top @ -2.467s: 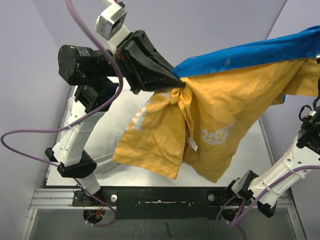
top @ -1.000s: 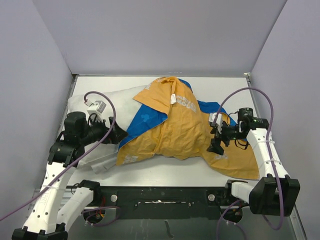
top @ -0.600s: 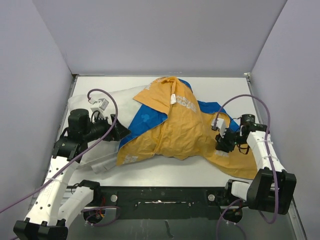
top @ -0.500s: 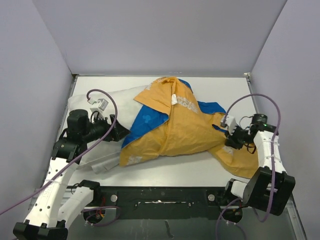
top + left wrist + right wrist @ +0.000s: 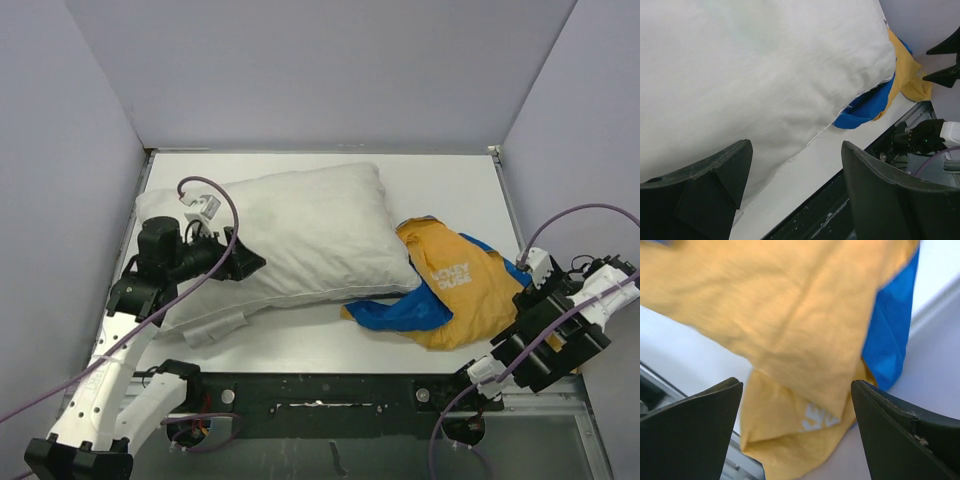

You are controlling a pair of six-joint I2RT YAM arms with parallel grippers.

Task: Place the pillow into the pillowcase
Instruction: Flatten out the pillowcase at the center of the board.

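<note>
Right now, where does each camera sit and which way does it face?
Top external: above and behind the bases, looking down on the table, pillow and pillowcase; left arm and right arm show.
Left wrist: above the pillow, facing along it toward the pillowcase; the open left gripper shows.
Right wrist: over the pillowcase's yellow side, facing down; the open right gripper shows.
Shared: all three see the pillowcase.

The pillow is plain white; the pillowcase is mustard-yellow with white lettering, its other side bright blue. The surface is white; the walls are pale lilac; the arms are white and black with purple cables; the rail at the near edge is black.
</note>
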